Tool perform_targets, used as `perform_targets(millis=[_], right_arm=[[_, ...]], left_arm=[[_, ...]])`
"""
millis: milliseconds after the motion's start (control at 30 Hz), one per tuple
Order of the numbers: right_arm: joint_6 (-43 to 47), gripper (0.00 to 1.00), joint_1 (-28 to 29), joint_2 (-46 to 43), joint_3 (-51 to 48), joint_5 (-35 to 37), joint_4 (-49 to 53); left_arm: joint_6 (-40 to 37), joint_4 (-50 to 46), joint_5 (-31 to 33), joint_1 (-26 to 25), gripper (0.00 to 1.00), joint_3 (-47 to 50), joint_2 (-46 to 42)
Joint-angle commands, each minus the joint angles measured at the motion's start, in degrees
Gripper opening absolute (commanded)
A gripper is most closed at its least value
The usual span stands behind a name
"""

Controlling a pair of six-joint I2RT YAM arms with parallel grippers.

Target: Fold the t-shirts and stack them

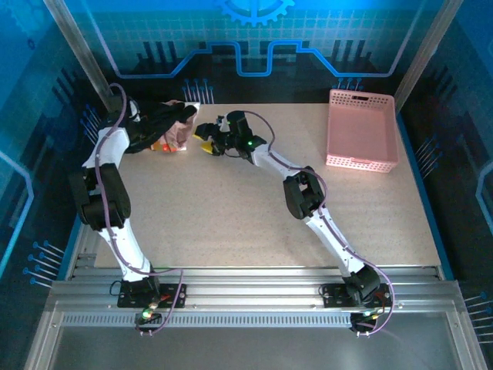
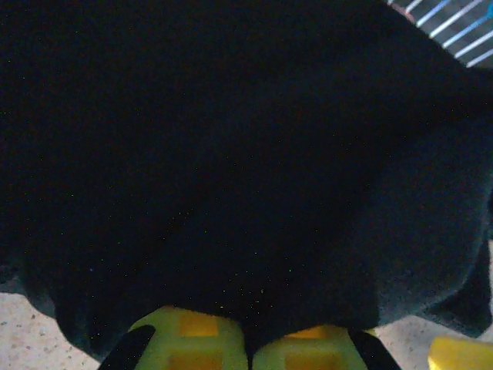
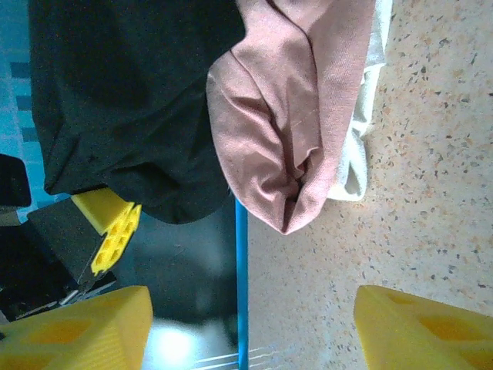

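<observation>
The speckled beige worktop (image 1: 231,223) carries everything, and both arms reach towards its far left corner. A rigid pink mesh basket (image 1: 362,162) sits at the far right corner, its long side running from the near edge to the far edge, well apart from the cloth.

The black t-shirt (image 1: 166,116) is bunched into a crumpled mass at the far left corner. No collar or sleeve can be made out. From above, its longer stretch runs roughly along the far edge, slanting a little towards the left edge. In the left wrist view, dark cloth hangs down over the fingertips, with a strip of worktop showing beneath its lower hem.

The pink t-shirt (image 3: 285,116) lies just beside the black one, touching it on the side nearer the middle of the worktop. It is gathered into a narrow folded lobe. In the right wrist view, its long axis runs away from the camera and its rounded end points back towards the right gripper. A paler layer shows along its outer side.

The left gripper (image 2: 246,347) has its yellow fingers pressed together, with a fold of the black t-shirt pinched between them.

The right gripper (image 3: 250,331) sits just short of the pink lobe, its yellow fingers spread apart with only bare worktop between them.
</observation>
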State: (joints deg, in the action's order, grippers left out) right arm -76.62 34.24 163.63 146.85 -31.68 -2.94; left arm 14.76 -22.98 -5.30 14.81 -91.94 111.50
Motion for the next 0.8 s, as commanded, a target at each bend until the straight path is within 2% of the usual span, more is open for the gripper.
perform_targets(millis=[0, 133, 267, 367, 533, 767], right_arm=[[-2.3, 0.68, 1.8, 2.2, 2.9, 2.8, -1.1], [-5.2, 0.62, 2.5, 7.2, 8.5, 5.7, -2.3], [-7.1, 0.61, 3.1, 8.6, 8.6, 6.9, -4.6], [-7.2, 0.58, 3.5, 8.5, 8.2, 7.8, -4.1], [-7.4, 0.55, 3.3, 7.3, 6.1, 6.7, -3.7], [-3.9, 0.55, 2.3, 1.3, -0.4, 4.6, -0.1]], left_arm=[[7.0, 7.4, -2.8, 1.9, 0.00, 0.9, -5.8], [14.9, 14.6, -3.4, 3.3, 0.00, 6.7, -8.9], [17.7, 14.6, 0.7, 3.8, 0.00, 10.1, -8.9], [18.5, 14.6, 3.4, 3.8, 0.00, 11.9, -8.0], [15.8, 14.1, 2.7, 1.6, 0.00, 9.8, -3.1], [14.8, 16.7, -2.1, -3.6, 0.00, 8.8, 1.4]])
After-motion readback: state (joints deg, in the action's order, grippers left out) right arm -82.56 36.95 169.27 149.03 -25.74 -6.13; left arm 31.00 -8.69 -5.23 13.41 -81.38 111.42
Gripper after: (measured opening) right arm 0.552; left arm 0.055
